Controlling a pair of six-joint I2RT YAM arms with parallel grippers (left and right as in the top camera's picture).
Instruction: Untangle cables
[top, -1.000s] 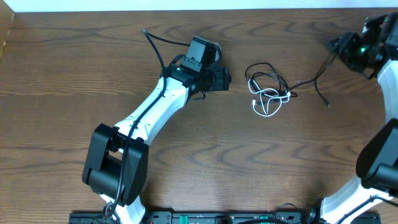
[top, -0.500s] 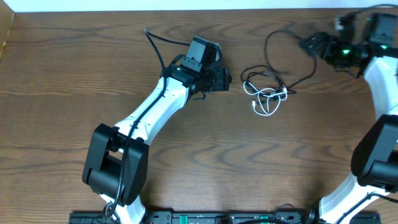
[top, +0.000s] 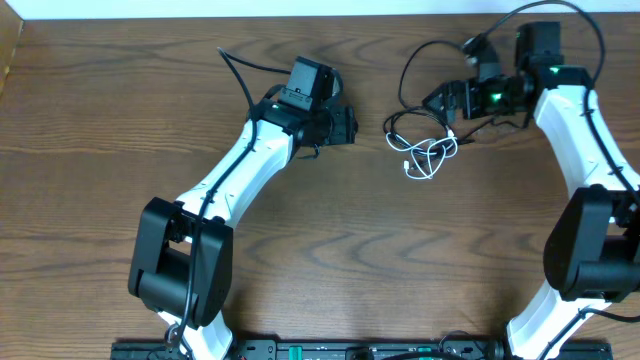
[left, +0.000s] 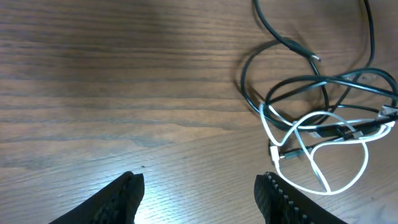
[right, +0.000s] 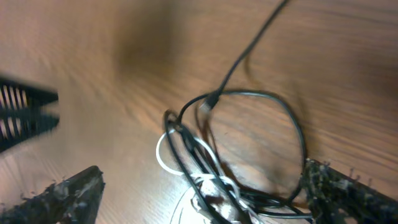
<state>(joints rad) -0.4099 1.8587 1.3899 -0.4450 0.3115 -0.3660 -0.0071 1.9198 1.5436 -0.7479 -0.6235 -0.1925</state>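
The cables lie tangled on the table between my two grippers. The white cord (top: 425, 165) makes small loops. The black cord (top: 402, 80) is wound through them and arcs up toward the far edge. In the left wrist view the white cord (left: 326, 158) and black cord (left: 292, 81) lie ahead and to the right of my open, empty left gripper (left: 199, 180), also seen from overhead (top: 352, 125). My right gripper (top: 445, 100) is open just above the tangle. In its wrist view the open jaws (right: 202, 180) straddle the black cord (right: 261, 96) and white cord (right: 163, 155) without closing on them.
The wooden table (top: 320, 250) runs to a pale far edge (top: 200, 8). The right arm's own thick black wire (top: 590, 25) loops over its wrist. The left gripper's fingers show at the left edge of the right wrist view (right: 25, 118).
My right arm has swung left from the table's far right to just above the tangle. The black cord's loose end was pulled left and up into an arc. The left arm shifted slightly left.
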